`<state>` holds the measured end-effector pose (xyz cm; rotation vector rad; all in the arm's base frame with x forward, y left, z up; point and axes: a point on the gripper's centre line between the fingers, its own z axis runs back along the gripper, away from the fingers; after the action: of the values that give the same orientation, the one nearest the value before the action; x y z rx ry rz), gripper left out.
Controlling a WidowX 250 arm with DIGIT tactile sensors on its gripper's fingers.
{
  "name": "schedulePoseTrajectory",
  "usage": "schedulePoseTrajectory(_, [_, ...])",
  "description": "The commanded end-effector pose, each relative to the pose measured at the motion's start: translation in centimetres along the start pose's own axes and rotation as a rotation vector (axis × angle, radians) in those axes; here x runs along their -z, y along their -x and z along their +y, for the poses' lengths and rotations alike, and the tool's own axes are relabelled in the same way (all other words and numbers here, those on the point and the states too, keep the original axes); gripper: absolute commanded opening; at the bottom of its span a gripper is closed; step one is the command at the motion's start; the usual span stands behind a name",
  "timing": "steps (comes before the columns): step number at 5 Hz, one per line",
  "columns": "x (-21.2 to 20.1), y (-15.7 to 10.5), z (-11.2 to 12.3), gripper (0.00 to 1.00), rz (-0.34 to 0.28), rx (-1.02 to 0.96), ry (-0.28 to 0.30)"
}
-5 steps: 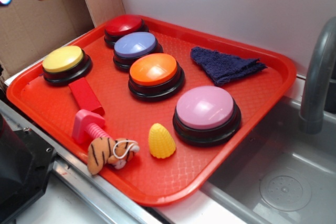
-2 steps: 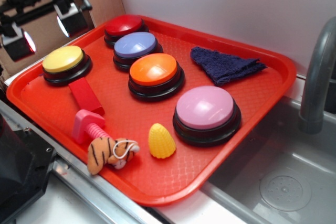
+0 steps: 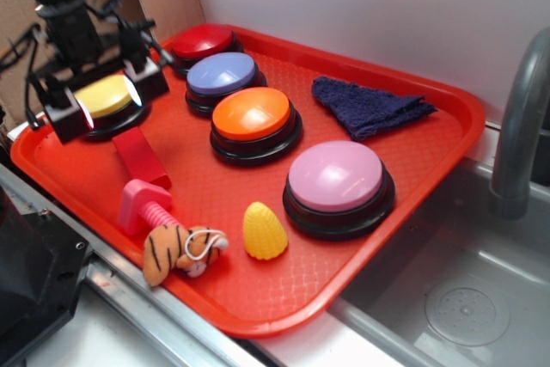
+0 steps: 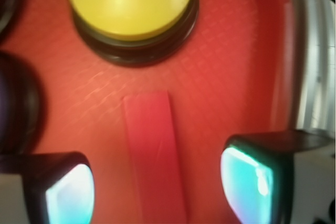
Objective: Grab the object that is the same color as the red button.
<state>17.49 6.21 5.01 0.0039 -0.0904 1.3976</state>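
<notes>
Since the earlier frames my end effector (image 3: 105,94) has come down from the upper left corner and now hangs low over the red block, its jaws spread wide with nothing between them. I see the red tray (image 3: 404,169) as the biggest thing, lying on the counter (image 3: 103,345) beside the sink (image 3: 468,290), with the grey faucet (image 3: 520,126) at the right edge. On the tray I count five dome buttons: the pink button (image 3: 335,176) nearest the sink, the orange button (image 3: 252,114), the blue button (image 3: 222,73), the red button (image 3: 203,41) at the far corner, and the yellow one behind my arm. A dark blue cloth (image 3: 368,106) lies crumpled towards the back. The red block (image 3: 142,158) lies flat on the tray just in front of the yellow button and just behind the pink bolt (image 3: 143,206). In the wrist view the block (image 4: 154,156) runs lengthwise between my two fingertips (image 4: 254,182), apart from both, with the yellow button (image 4: 130,3) just beyond its far end. A small toy tiger (image 3: 182,251) rests at the tray's near rim, touching the bolt, and a yellow corn piece (image 3: 264,230) stands near it.
</notes>
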Motion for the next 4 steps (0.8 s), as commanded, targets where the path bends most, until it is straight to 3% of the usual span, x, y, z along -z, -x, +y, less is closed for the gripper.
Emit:
schedulePoseTrajectory(1, [3.1,-0.4,-0.4,1.00,0.010,0.003,0.011])
schedulePoseTrajectory(2, [4.2,-0.4,-1.0,1.00,0.006,0.019,0.032])
schedulePoseTrajectory(3, [4.3,-0.5,-1.2,0.21,0.009,0.038,0.069])
schedulePoseTrajectory(4, [3.9,-0.8,-1.5,0.00,0.051,0.041,0.089])
